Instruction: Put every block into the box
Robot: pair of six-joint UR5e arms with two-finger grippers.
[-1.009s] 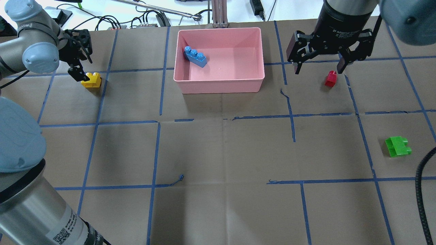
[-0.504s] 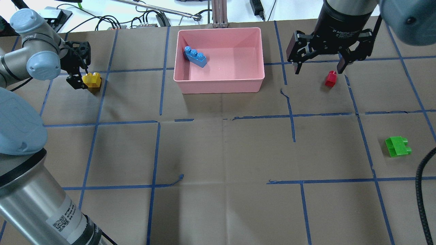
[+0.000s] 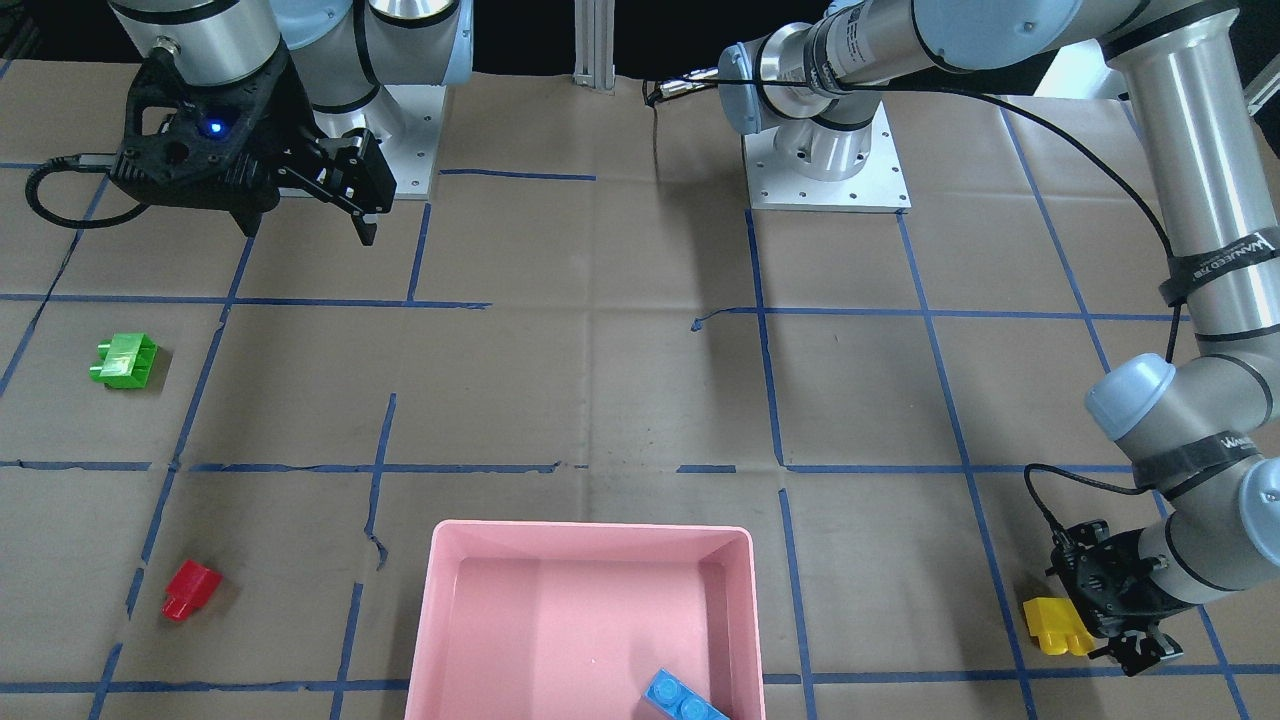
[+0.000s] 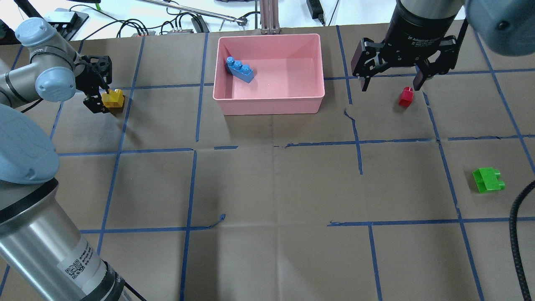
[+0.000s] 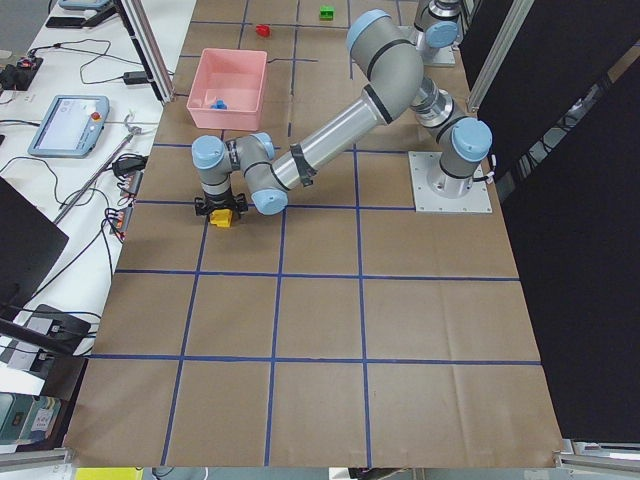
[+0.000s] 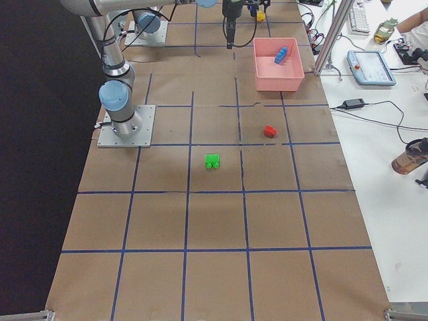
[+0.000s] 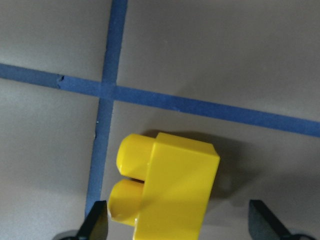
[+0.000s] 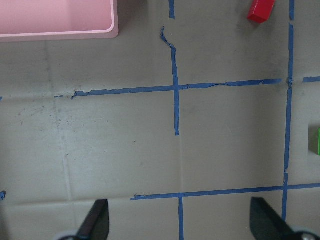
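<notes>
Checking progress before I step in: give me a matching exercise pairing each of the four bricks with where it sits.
Things:
1 blue brick
2 yellow brick
3 red brick
4 green brick

Places:
A on the table, between the fingers of the open left gripper
B inside the box
C loose on the table, far from the box
D loose on the table, nearer the box, on the right gripper's side

Pairs: 1-B; 2-A; 3-D; 4-C

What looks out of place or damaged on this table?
Nothing is spilled. The blue tape is torn and curling beside the pink box, with another loose end nearer the robot. The yellow brick lies on its side, studs pointing sideways.
</notes>
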